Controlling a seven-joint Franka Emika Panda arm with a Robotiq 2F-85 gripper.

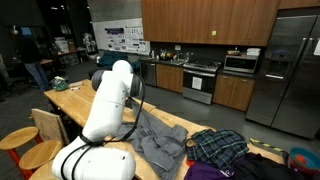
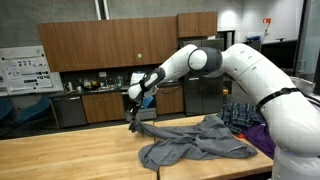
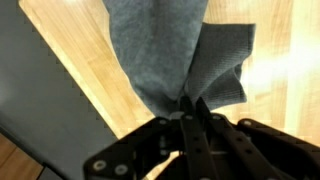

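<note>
A grey garment [image 2: 190,143] lies spread on the wooden table [image 2: 60,155]. My gripper [image 2: 133,117] is shut on one corner of it and holds that corner lifted well above the tabletop. In the wrist view the fingers [image 3: 196,118] pinch a fold of the grey fabric [image 3: 160,50], which hangs away from them over the table. In an exterior view the grey garment [image 1: 155,140] lies beside the arm, and the gripper itself is hidden behind the arm's white body [image 1: 110,100].
A plaid cloth [image 2: 243,115] and a purple cloth [image 2: 262,138] are heaped at the table's end; the same heap [image 1: 220,148] shows in an exterior view. Wooden stools [image 1: 20,140] stand beside the table. Kitchen cabinets [image 2: 100,45] and a counter are behind.
</note>
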